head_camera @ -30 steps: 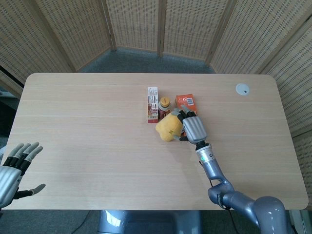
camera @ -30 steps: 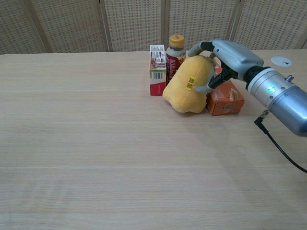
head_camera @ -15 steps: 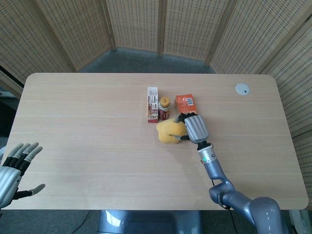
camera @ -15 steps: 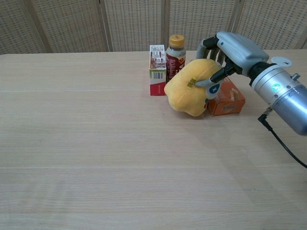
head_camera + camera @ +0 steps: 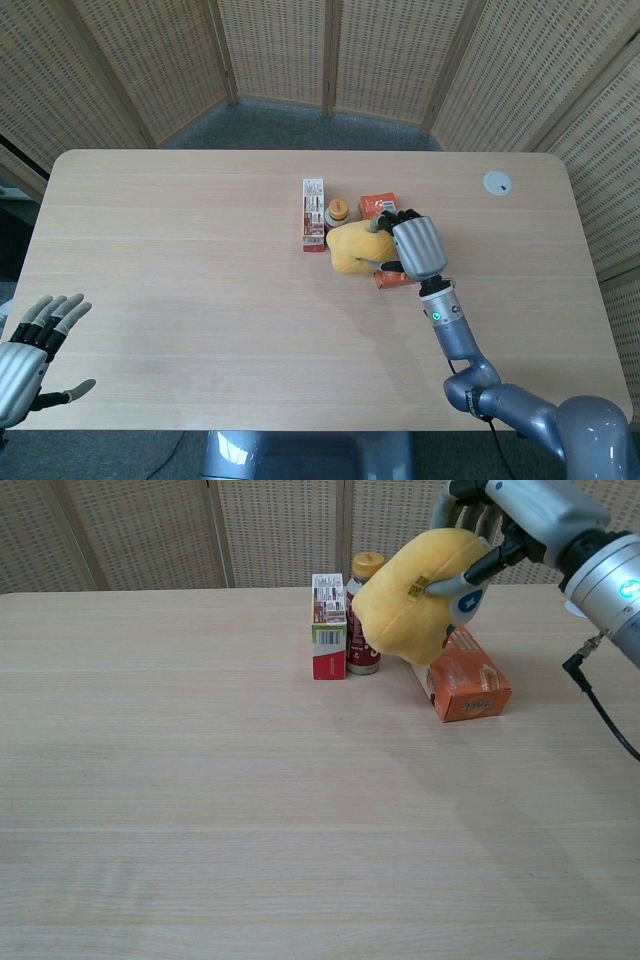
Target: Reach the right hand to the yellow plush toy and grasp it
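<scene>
Right hand (image 5: 500, 520) grips the yellow plush toy (image 5: 415, 592), held clear above the worktop (image 5: 250, 810).
The toy hangs in front of the brown bottle (image 5: 362, 645) and over the near end of the orange carton (image 5: 468, 680); its fingers (image 5: 385, 222) wrap the top, thumb pressed to the side by the small tag. A slim red-and-white carton (image 5: 327, 625) stands just left of the bottle. The left hand (image 5: 30, 350) waits spread wide and holding nothing at the worktop's near-left edge. A white disc (image 5: 497, 182) sits near the far-right corner.

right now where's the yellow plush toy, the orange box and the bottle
yellow plush toy (image 5: 412, 595), chest view, middle of its body
orange box (image 5: 467, 679), chest view, its top face
bottle (image 5: 362, 655), chest view, lower label below the toy
</scene>
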`<action>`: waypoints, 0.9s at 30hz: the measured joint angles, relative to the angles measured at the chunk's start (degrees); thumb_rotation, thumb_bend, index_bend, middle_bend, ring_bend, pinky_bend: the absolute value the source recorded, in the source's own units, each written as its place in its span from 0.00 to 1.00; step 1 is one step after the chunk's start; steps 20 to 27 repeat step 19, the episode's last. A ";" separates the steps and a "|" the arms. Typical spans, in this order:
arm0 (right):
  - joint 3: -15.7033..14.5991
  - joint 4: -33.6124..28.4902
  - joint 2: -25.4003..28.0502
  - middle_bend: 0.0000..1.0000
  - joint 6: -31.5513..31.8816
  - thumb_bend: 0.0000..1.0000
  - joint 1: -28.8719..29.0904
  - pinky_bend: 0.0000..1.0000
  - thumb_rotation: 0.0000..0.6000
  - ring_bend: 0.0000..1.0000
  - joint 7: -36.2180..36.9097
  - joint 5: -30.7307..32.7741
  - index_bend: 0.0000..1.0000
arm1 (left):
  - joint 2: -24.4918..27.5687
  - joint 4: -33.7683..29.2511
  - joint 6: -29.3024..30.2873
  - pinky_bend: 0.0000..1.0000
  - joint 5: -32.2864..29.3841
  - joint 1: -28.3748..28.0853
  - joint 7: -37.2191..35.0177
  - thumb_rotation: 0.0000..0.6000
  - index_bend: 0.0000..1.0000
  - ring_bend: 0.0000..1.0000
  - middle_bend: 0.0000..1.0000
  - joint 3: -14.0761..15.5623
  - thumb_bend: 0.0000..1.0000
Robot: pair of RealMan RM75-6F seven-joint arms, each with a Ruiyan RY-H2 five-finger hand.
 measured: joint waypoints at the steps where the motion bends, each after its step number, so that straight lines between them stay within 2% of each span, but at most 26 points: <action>1: 0.37 -1.58 0.97 0.65 0.19 0.00 -0.04 0.52 1.00 0.52 -0.66 0.11 0.58 | 0.00 -0.05 0.00 0.00 0.09 0.00 0.07 1.00 0.10 0.00 0.00 0.04 0.06; 10: 4.06 -13.45 7.81 0.65 0.93 0.02 0.27 0.53 1.00 0.53 -7.00 1.67 0.58 | -0.14 -0.17 -0.26 0.00 0.55 0.01 0.48 1.00 0.10 0.00 0.00 0.39 0.06; 16: 6.33 -19.05 10.92 0.65 1.04 0.02 0.93 0.53 1.00 0.53 -10.81 3.01 0.58 | -0.17 -0.12 -0.36 0.00 0.52 -0.02 0.52 1.00 0.10 0.00 0.00 0.45 0.06; 27: 6.82 -20.65 11.89 0.65 1.03 0.02 1.12 0.53 1.00 0.53 -12.01 3.61 0.58 | -0.15 -0.11 -0.27 0.00 0.54 -0.02 0.44 1.00 0.10 0.00 0.00 0.44 0.06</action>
